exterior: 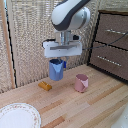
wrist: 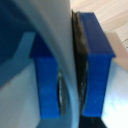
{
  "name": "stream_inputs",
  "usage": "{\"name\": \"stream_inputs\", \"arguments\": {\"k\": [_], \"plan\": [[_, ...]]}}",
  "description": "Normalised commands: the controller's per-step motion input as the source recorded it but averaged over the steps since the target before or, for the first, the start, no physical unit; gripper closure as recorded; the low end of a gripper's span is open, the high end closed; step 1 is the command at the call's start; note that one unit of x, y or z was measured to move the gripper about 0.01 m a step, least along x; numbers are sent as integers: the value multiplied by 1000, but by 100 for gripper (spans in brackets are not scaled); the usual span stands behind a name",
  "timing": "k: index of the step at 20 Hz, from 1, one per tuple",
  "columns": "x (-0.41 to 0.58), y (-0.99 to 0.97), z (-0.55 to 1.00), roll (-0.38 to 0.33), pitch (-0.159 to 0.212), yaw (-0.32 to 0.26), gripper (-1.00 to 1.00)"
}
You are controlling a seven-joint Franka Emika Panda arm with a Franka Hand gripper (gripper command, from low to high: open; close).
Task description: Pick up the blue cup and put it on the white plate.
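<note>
The blue cup (exterior: 56, 70) hangs in the air above the wooden table, upright, with my gripper (exterior: 58, 61) shut on its rim. In the wrist view the blue fingers (wrist: 95, 65) pinch the cup's thin wall (wrist: 55, 45) between their pads, very close and blurred. The white plate (exterior: 18, 116), with a thin patterned rim band, lies at the near corner on the exterior view's left, well apart from the cup and below it.
A pink cup (exterior: 81, 82) stands on the table to the exterior view's right of the blue cup. A small orange object (exterior: 45, 86) lies on the wood below the arm. A dark drawer cabinet (exterior: 111, 42) stands at the right, a curtain behind.
</note>
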Motion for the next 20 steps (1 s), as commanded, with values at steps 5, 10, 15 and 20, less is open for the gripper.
{"name": "stream_inputs", "arguments": {"k": [5,10,15,20], "plan": [[117,937,21,20,0,17,100],[146,958,-16,0,-3,8,100],[243,927,-160,0,-4,32,100],[288,896,-252,-11,0,44,100]]}}
